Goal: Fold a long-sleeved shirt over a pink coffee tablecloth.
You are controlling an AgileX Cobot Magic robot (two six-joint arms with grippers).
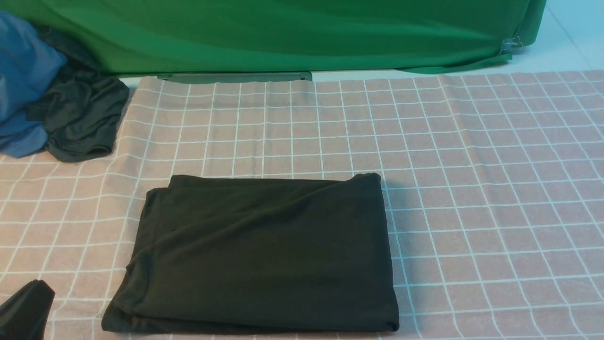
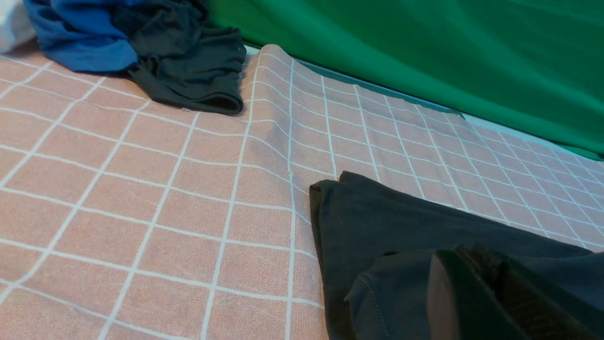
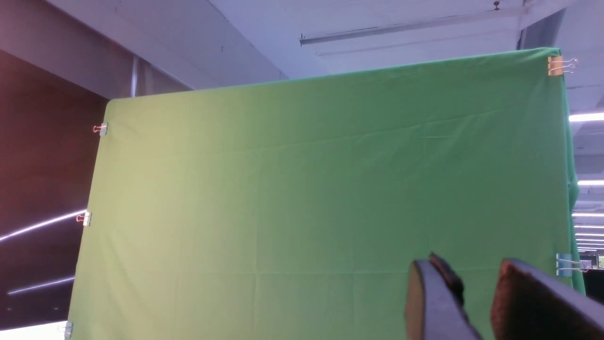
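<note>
Black long-sleeved shirt (image 1: 259, 250) lies folded on pink coffee tablecloth (image 1: 472, 189); left claw (image 2: 490, 293) closed, right claw (image 3: 476, 302) parted, empty.

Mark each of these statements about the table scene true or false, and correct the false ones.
1. The shirt lies folded into a rough rectangle on the pink cloth. True.
2. The right gripper holds a corner of the shirt. False: its jaws stand apart on nothing, aimed at the green cloth.
3. A blue garment and a dark grey garment are bunched together at the far left. True.
4. The white print shows on top of the shirt. False: only plain black fabric shows.
5. The left gripper is wide open. False: its jaws are shut, beside the shirt's near left corner.
</note>
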